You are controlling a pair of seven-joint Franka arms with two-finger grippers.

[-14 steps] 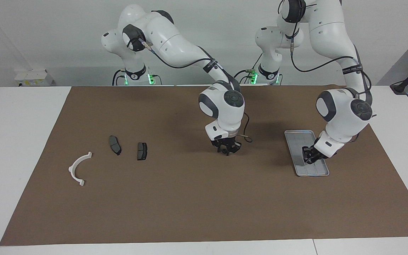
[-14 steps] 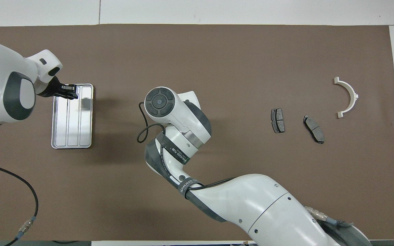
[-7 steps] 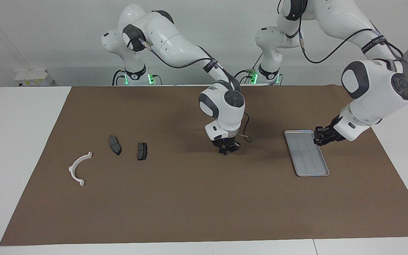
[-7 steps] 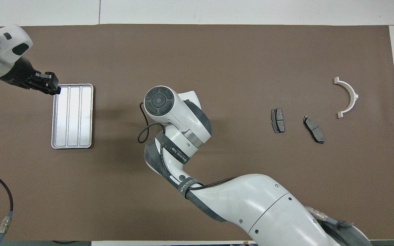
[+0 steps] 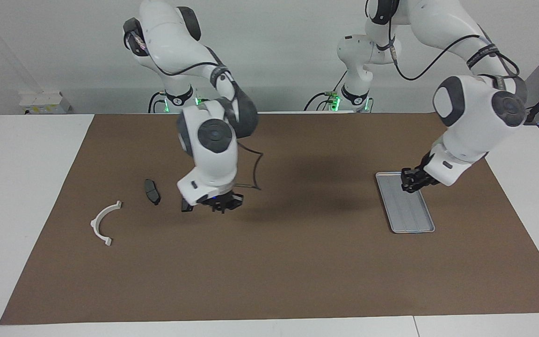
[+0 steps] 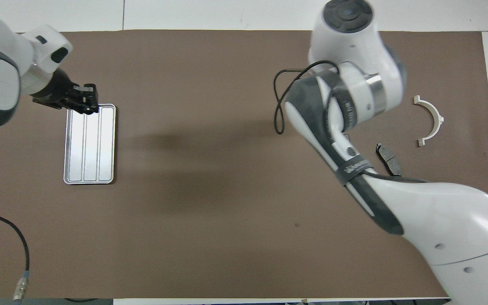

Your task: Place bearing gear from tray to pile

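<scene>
The right hand (image 5: 221,204), fingertips slightly apart, swings far from the tray (image 5: 407,216) to the pile (image 5: 151,192). The bearing gear is unseen, the tray bare. The left hand (image 5: 411,180), its grip unreadable, hovers at the tray's rim.

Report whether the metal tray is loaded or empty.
Empty. The tray shows only its bare ridged floor in both views; no gear or other part lies in it.

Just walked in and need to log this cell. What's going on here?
The right arm's tool is partly open and hangs low over the mat beside the dark brake pads, near the white half-ring bracket; whether it holds a part cannot be made out. The left arm's tool hovers over the end of the silver tray farther from the robots. The tray looks empty.
</scene>
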